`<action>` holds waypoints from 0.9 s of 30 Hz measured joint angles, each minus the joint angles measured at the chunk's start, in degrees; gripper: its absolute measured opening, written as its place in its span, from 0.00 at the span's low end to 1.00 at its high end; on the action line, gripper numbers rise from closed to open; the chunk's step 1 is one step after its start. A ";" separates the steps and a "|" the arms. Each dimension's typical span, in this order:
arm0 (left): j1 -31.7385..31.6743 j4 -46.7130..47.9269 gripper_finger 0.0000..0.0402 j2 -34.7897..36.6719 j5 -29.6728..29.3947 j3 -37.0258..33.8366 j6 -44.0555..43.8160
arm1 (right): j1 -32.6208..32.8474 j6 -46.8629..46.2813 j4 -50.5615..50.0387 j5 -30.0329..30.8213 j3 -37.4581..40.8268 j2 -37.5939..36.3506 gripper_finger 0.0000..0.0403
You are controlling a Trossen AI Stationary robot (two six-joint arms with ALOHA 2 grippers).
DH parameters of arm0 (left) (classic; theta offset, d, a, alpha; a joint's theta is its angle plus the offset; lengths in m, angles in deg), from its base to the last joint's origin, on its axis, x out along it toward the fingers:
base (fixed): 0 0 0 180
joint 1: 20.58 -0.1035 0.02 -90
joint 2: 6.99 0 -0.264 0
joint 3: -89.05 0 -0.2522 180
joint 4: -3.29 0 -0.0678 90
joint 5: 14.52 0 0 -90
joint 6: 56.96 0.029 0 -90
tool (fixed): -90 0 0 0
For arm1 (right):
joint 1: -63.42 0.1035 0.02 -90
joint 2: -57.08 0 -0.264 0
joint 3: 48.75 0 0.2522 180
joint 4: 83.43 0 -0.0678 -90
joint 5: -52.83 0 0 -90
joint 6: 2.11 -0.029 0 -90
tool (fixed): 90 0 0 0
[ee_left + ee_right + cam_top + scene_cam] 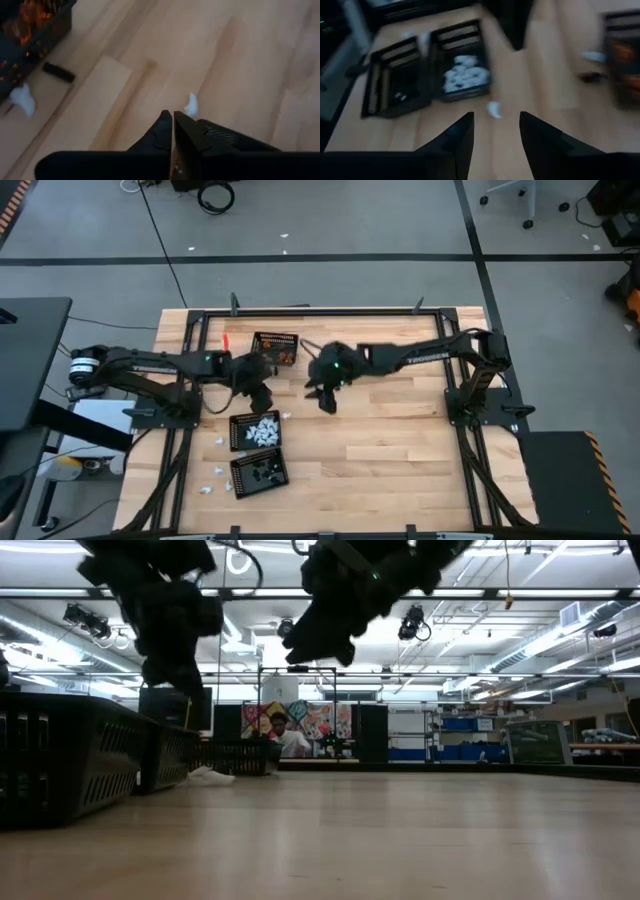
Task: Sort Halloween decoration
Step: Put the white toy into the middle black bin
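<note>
Reaching in from the left edge of the high view, the left gripper hangs over bare table beside the basket of white pieces, its fingers pressed together with nothing visible between them. A basket of black pieces lies below, a basket of orange pieces above. At centre, the right gripper hovers over bare desk, fingers apart and empty.

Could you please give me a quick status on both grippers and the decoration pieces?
Left gripper shut, apparently empty, above the table near a white piece. Right gripper open, empty, facing the white-piece basket. Nothing blocking.
</note>
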 joint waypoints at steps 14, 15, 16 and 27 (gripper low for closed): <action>5.28 -7.55 0.04 17.14 -4.45 -7.22 -10.89 | 3.01 6.13 35.72 -0.59 11.71 14.83 0.57; 5.30 -6.77 0.04 18.12 -4.49 -7.22 -11.54 | 3.12 6.06 37.04 -0.38 10.49 16.41 0.59; 5.24 -6.49 0.04 19.12 -4.49 -7.22 -12.39 | 3.14 5.84 37.96 0.12 9.55 17.72 0.60; 5.36 -3.42 0.04 27.63 -5.33 -7.20 -18.30 | 3.31 8.47 41.05 0.59 2.53 27.16 0.62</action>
